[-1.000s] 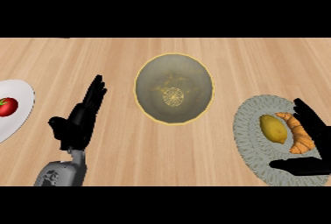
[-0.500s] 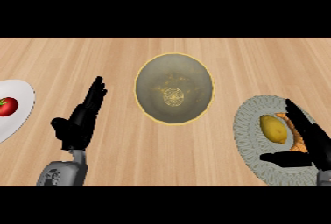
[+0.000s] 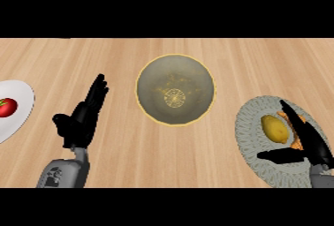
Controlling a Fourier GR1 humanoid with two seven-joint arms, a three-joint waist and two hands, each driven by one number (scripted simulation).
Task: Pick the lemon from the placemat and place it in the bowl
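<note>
A yellow lemon (image 3: 275,128) lies on a round grey woven placemat (image 3: 253,132) at the right. My right hand (image 3: 309,142) stands open just right of the lemon, fingers straight and pointing away, thumb stretched out below the fruit; it hides part of an orange patch on the mat. An empty olive bowl with a yellow rim (image 3: 175,89) sits mid-counter, left of the placemat. My left hand (image 3: 81,117) rests open at the lower left, fingers up.
A white plate (image 3: 20,106) with a red tomato (image 3: 6,107) on it lies at the left edge. Bare wooden counter lies between the bowl and the placemat.
My right hand has slid left and slightly up beside the lemon, thumb now reaching under it. The left hand and the lemon have stayed put.
</note>
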